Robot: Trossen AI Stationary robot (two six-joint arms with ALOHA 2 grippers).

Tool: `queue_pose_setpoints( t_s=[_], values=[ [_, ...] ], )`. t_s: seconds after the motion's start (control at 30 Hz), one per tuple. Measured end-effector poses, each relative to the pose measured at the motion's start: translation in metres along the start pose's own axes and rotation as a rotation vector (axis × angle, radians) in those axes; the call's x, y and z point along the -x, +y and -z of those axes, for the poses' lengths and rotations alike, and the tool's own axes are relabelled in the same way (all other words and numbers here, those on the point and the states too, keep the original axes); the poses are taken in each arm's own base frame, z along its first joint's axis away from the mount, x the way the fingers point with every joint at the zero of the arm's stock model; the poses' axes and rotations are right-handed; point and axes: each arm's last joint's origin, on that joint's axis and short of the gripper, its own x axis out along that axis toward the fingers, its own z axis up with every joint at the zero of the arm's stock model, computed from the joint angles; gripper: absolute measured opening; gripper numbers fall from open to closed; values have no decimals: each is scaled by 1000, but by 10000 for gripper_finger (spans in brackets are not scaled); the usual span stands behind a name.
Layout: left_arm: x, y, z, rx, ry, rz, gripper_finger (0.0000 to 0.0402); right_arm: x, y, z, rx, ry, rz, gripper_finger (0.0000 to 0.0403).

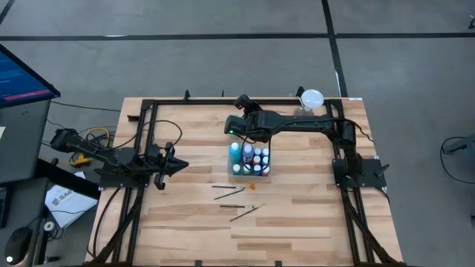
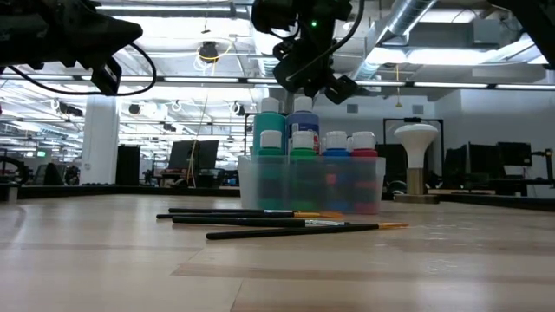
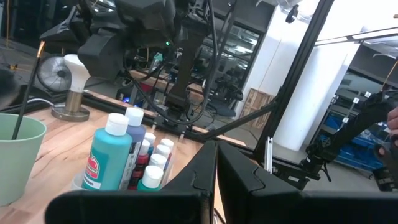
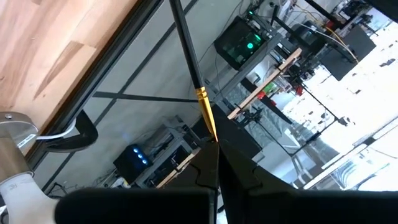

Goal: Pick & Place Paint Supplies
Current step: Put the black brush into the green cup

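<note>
While the right gripper (image 4: 214, 163) hung above the tray (image 1: 250, 172) of bottles (image 1: 247, 156), jaws shut on a brush (image 4: 189, 62), a thin grip risked it slipping; four brushes (image 1: 236, 200) lay near. Left gripper (image 3: 216, 177), closed and empty, waited aside.

White-capped bottles (image 1: 249, 159), teal, blue, red and green, stand upright together mid-tabletop; four dark brushes (image 1: 230, 188) lie toward its front edge; another brush (image 4: 189, 59) is pinched aloft.
</note>
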Motion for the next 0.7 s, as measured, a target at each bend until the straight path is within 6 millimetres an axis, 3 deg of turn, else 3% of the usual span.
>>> queue_pose_setpoints(
  t_s=[0.33, 0.7],
  values=[
    [0, 0, 0, 0, -1, 0, 8, -5, -1, 2, -2, -8, -17, 3],
    [0, 0, 0, 0, -1, 0, 8, -4, -1, 0, -18, -33, -21, 66]
  ],
)
